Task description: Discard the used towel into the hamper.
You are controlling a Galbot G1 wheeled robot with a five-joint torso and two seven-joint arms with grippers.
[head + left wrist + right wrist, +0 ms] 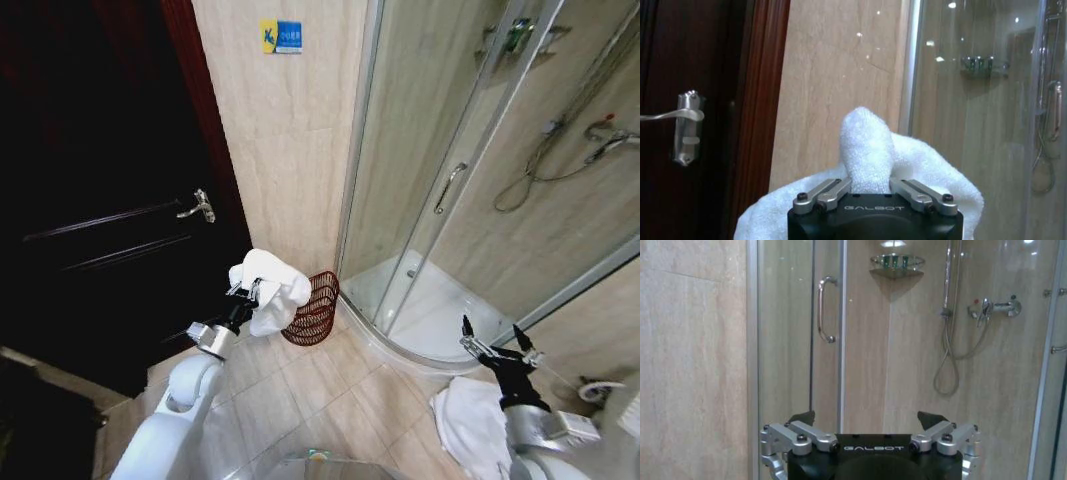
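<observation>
A white towel (272, 288) hangs bunched in my left gripper (247, 291), which is shut on it and held up in the air. The towel sits just to the left of the hamper (314, 311), a small reddish-brown ribbed basket standing on the floor against the beige wall. In the left wrist view the towel (870, 160) bulges up between the fingers (823, 192). My right gripper (497, 340) stands open and holds nothing, off to the right in front of the shower; its spread fingers (943, 427) face the shower door.
A dark wooden door (110, 200) with a lever handle (198, 207) is on the left. A curved glass shower enclosure (450, 180) with a raised white tray (430, 320) fills the right. Another white cloth (468, 420) lies on the tiled floor near my right arm.
</observation>
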